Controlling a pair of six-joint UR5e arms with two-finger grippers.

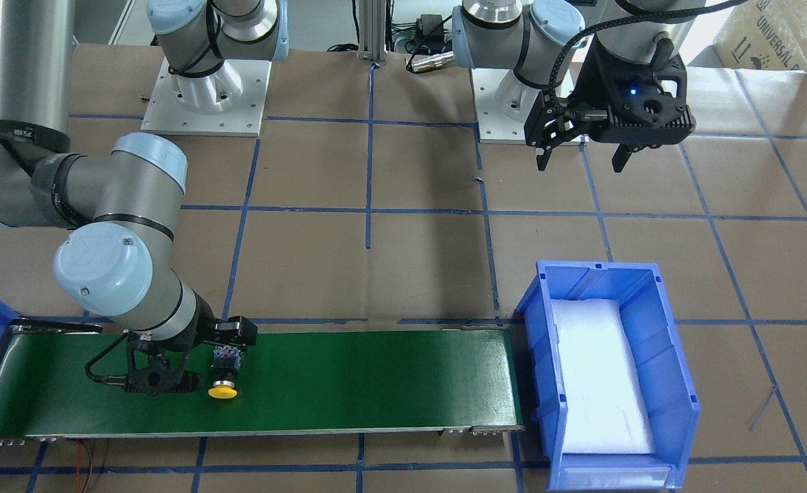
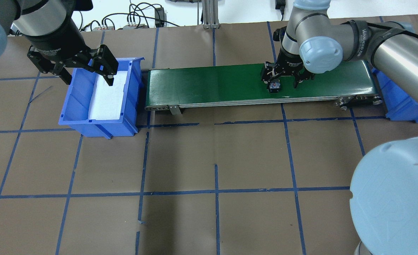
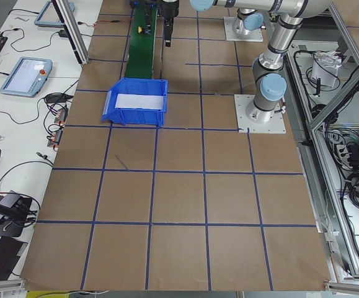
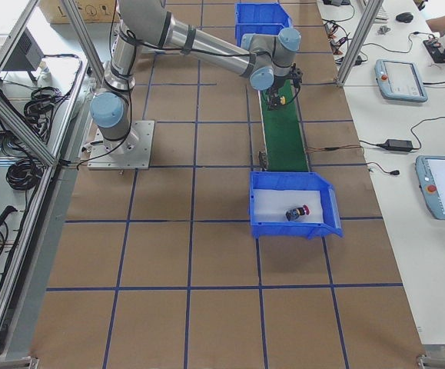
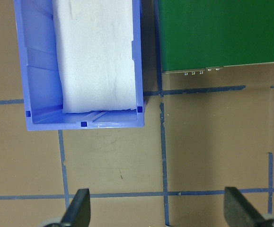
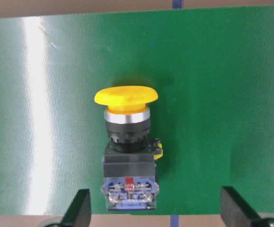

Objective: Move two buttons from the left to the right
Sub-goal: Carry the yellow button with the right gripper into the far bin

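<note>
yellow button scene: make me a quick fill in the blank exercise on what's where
1. The yellow button lies on its side on the ___ conveyor belt.
2. The right hand above it is ___, not shut.
3. The blue bin near the left hand is lined with ___ foam.
4. The left hand holds ___.
Missing words: green; open; white; nothing.

We saw a green belt [image 1: 376, 376], a blue bin [image 1: 670, 370] at its end holding white foam [image 1: 601, 383], on a taped table [image 1: 424, 260].

One yellow button [image 6: 127, 142], one red button [image 4: 297, 211], two blue bins [image 4: 293, 229] [image 4: 262, 14], one green belt [image 1: 376, 383].
</note>
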